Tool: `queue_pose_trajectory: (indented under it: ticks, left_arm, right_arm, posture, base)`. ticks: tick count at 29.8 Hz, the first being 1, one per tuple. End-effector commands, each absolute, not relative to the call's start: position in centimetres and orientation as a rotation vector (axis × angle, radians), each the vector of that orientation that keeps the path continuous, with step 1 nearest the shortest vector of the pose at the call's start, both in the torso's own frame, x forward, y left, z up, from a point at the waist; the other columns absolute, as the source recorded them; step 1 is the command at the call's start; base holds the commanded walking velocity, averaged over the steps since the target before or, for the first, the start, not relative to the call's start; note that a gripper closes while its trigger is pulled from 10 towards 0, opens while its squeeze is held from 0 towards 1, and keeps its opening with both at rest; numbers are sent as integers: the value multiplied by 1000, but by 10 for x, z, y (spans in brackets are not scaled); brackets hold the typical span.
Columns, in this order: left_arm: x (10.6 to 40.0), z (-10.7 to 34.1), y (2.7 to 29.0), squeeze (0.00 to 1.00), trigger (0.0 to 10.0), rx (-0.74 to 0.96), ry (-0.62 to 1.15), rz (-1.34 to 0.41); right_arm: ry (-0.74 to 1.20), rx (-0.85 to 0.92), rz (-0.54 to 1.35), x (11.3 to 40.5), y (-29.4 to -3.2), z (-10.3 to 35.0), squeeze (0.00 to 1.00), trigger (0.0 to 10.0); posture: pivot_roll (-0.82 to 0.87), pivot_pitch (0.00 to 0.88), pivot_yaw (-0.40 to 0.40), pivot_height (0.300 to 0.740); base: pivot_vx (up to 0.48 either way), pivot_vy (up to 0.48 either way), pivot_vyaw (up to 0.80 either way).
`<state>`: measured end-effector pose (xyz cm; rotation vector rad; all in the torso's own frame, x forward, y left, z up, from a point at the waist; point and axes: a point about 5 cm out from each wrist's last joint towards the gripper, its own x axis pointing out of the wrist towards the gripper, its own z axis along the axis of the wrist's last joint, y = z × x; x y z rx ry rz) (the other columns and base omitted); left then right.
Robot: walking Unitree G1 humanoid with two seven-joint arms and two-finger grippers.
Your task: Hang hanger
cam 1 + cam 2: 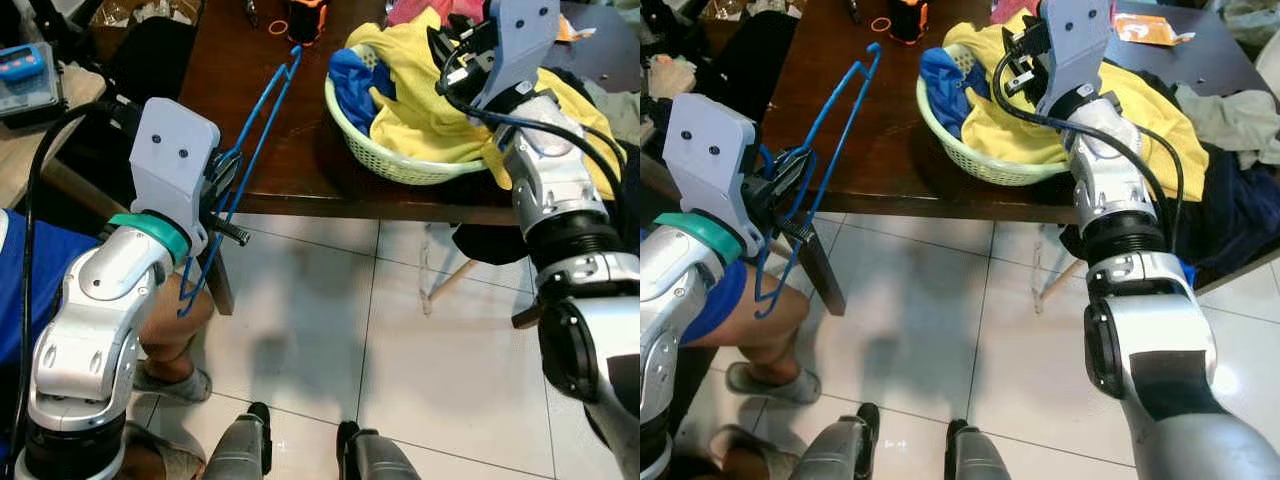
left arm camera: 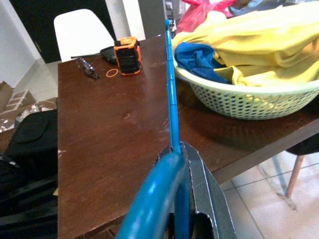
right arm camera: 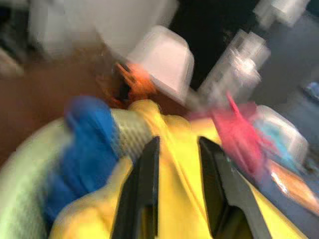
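A blue wire hanger (image 1: 258,135) runs from beside my left wrist up over the brown table (image 1: 270,160), its far tip (image 2: 168,30) near the basket. My left gripper (image 1: 222,192) is shut on the hanger's lower part (image 2: 172,164) at the table's front edge. My right gripper (image 1: 452,55) hovers over the yellow cloth (image 1: 430,110) heaped in the pale green basket (image 1: 400,162). In the right wrist view its two black fingers (image 3: 142,189) stand apart, open (image 3: 179,144), with yellow cloth and a blue cloth (image 3: 87,139) beyond them.
A person's bare leg and sandal (image 1: 172,340) are close by my left arm. On the table lie an orange tape measure (image 2: 127,54) and an orange rubber band (image 2: 112,73). A white chair (image 2: 82,32) stands behind the table. More clothes (image 1: 1230,120) cover the right end.
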<state>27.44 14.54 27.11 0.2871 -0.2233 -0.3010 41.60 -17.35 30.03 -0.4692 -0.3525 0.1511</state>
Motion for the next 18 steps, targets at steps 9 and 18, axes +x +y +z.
queue_pose_trajectory:
  ticks: [9,18]
  left_arm:
    - [274,265,136,0,10000,274,-189,-353]
    - [266,261,136,0,10000,260,-166,-345]
  right_arm:
    - [-132,-579,98,420,-189,270,1000,10000]
    - [-179,-515,-18,422,-200,291,1000,10000]
  posture:
    - [77,254,7,740]
    - [75,307,-10,740]
  base:
    - [0,0,0]
    - [0,0,0]
